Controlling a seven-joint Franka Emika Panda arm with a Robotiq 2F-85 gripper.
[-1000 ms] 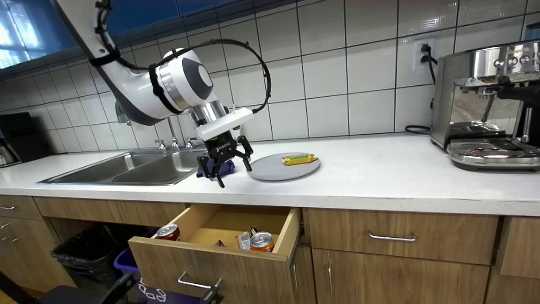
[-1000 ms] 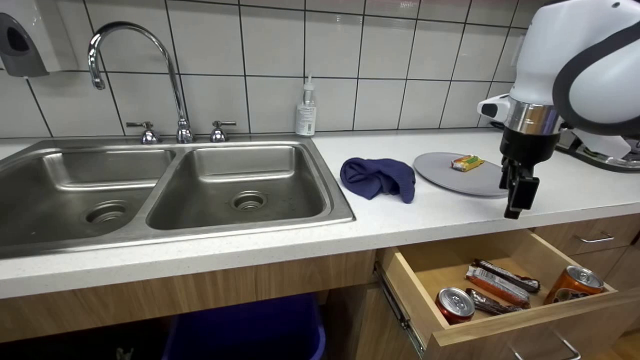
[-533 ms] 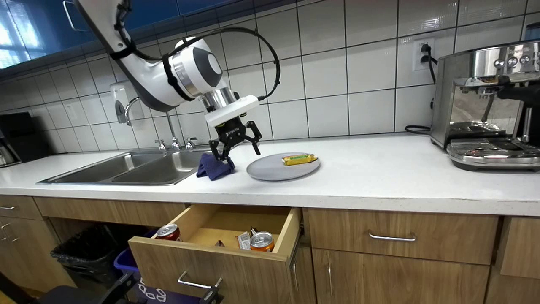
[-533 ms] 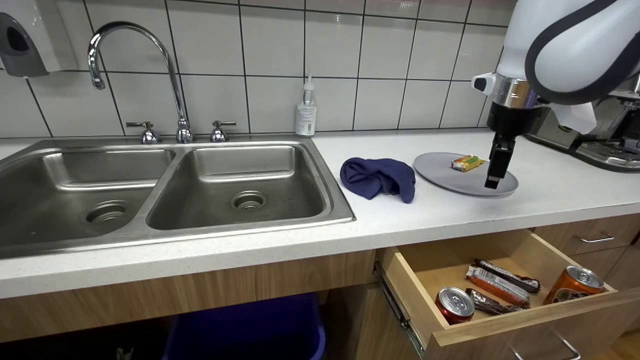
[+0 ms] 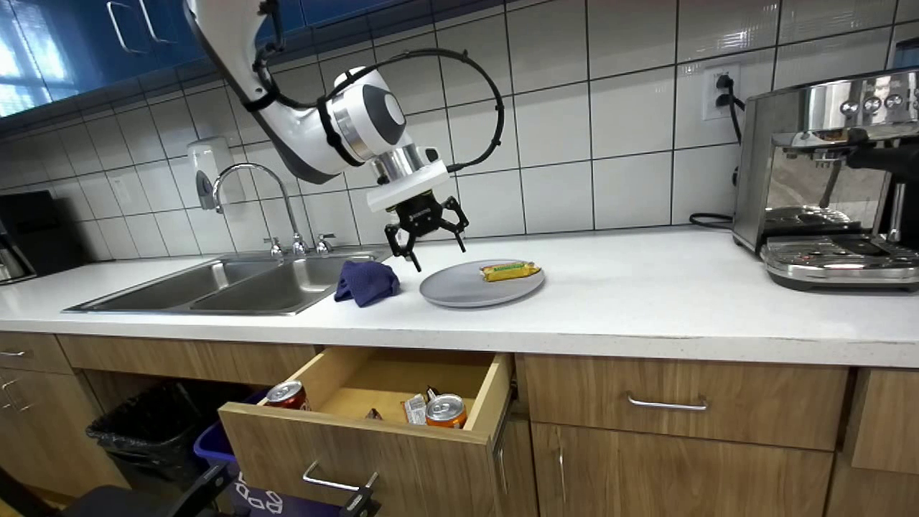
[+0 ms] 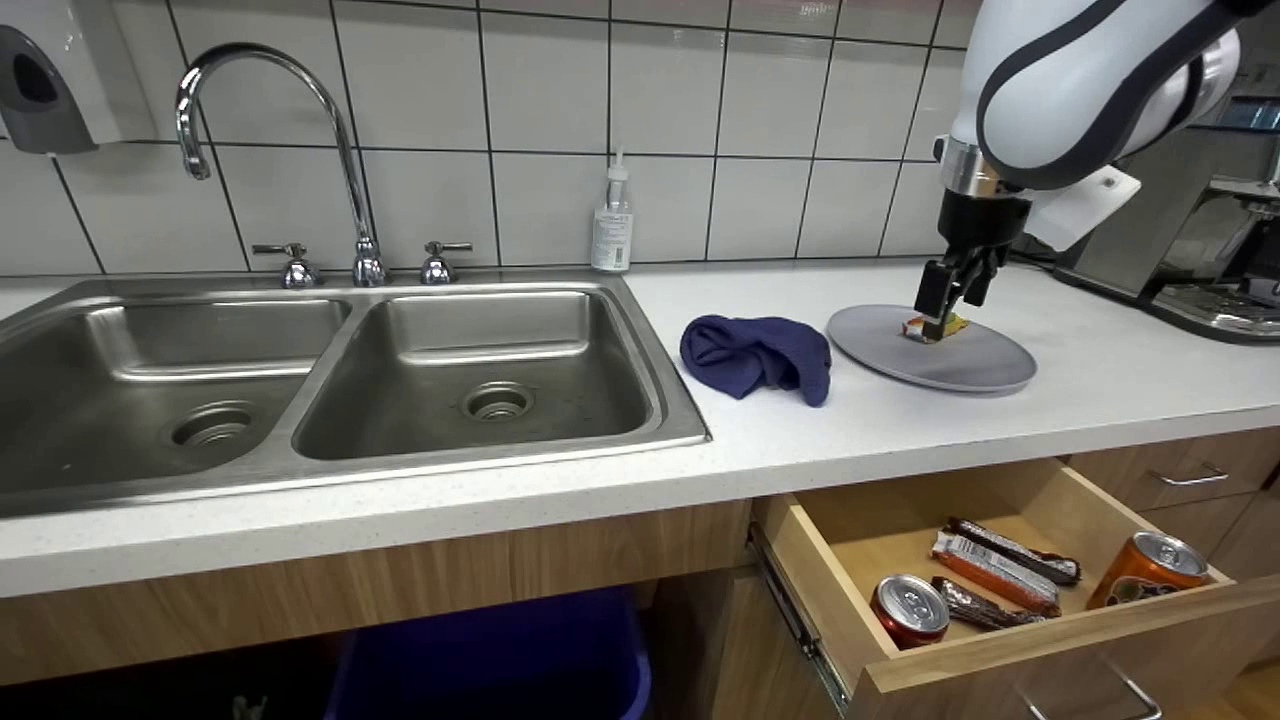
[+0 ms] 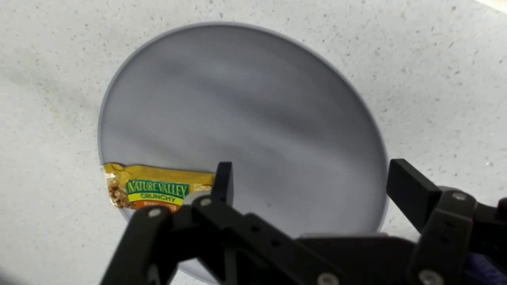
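Black gripper (image 5: 440, 260) (jaws apart) has swung nearer the smooth, round grey plate (image 7: 237, 103).

On the bar wrapper (image 7: 158, 187) on the plate (image 7: 245, 99), "NATURE VALLEY" stands on green, with "CRUNCHY" beneath on yellow; a third line is unclear. The label (image 6: 612, 242) on the bottle (image 6: 617, 205), well apart from the plate, is illegible.

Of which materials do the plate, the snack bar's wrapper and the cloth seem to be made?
Plate: satin grey plastic or ceramic, perhaps; soft reflections leave it open.
Wrapper: glossy printed film, probably plastic, judging by bright glints and creased end.
Cloth: dull textured fabric, by its soft folds.
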